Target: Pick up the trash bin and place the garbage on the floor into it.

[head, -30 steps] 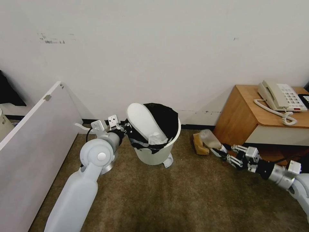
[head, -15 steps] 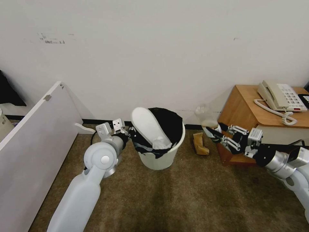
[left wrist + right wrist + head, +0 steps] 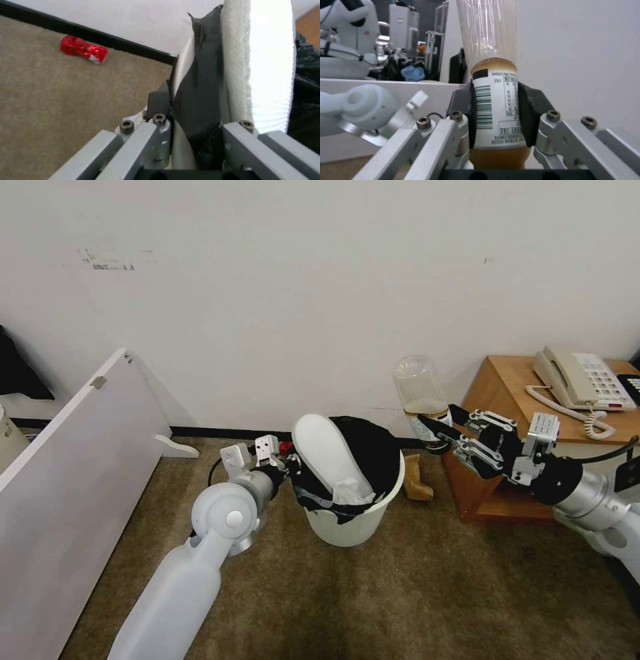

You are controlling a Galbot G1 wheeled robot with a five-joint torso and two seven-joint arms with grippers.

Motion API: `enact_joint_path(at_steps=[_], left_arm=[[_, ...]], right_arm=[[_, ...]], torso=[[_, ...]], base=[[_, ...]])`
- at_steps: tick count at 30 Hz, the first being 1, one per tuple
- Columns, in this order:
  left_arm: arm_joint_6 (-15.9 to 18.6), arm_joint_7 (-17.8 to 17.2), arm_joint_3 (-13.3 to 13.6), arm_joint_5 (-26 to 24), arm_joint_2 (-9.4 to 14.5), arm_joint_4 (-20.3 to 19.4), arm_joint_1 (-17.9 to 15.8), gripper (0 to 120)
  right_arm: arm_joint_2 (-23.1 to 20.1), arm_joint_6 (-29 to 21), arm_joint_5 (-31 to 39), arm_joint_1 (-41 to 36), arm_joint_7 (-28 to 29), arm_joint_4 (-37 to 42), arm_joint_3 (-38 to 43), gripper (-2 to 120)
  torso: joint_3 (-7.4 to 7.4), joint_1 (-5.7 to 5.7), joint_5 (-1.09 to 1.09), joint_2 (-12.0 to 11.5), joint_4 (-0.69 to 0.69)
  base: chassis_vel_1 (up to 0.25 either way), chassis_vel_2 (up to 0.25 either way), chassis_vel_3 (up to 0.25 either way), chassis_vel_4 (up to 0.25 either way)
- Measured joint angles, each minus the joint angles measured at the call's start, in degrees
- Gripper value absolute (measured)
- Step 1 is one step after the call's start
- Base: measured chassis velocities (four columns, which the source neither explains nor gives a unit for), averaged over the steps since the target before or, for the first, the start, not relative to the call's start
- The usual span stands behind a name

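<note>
The right gripper (image 3: 445,437), clamped on an upside-down bottle (image 3: 419,395), hangs just right of the trash bin (image 3: 350,480), whose rim the left gripper (image 3: 288,465) pinches above the floor (image 3: 400,593)

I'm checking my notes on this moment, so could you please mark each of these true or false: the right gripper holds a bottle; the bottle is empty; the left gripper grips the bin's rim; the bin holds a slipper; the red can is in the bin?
1. The right gripper holds a bottle. True.
2. The bottle is empty. False: brownish liquid sits in it.
3. The left gripper grips the trash bin at its rim. True.
4. A white slipper stands in the bin. True.
5. The red can is in the bin. False: it lies on the carpet by the skirting.
</note>
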Motion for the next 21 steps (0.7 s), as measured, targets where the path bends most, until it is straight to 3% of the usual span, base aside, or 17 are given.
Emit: enact_joint_path(at_steps=[4, 8, 9, 11, 21], left_arm=[[-0.4, 1.1, 1.6, 0.0, 0.2, 0.7, -1.5, 4], [-1.1, 3.3, 6.1, 0.0, 0.4, 3.2, -5.3, 4], [-1.1, 3.3, 6.1, 0.0, 0.4, 3.2, -5.3, 4], [-1.2, 3.9, 8.0, 0.1, -0.4, 4.4, -6.5, 4], [-1.4, 4.2, 11.8, 0.5, -3.5, 6.1, -9.2, 4]], right_arm=[[-1.1, -0.1, 0.9, -0.2, -0.3, 0.4, 0.0, 25], [-1.6, -0.1, 1.1, -0.7, -0.8, 0.6, -0.2, 25], [-1.6, -0.1, 1.1, -0.7, -0.8, 0.6, -0.2, 25], [-1.3, -0.1, 0.9, -1.0, -1.0, 0.6, -0.3, 25], [-0.4, 0.1, 0.5, -1.6, -1.4, -0.6, -0.2, 25]], torso=[[0.00, 0.00, 0.00, 0.0, -0.01], [0.00, 0.00, 0.00, 0.0, -0.01], [0.00, 0.00, 0.00, 0.0, -0.01], [0.00, 0.00, 0.01, 0.0, -0.01], [0.00, 0.00, 0.01, 0.0, -0.02]], base=[[0.000, 0.000, 0.000, 0.000], [0.000, 0.000, 0.000, 0.000], [0.000, 0.000, 0.000, 0.000], [0.000, 0.000, 0.000, 0.000], [0.000, 0.000, 0.000, 0.000]])
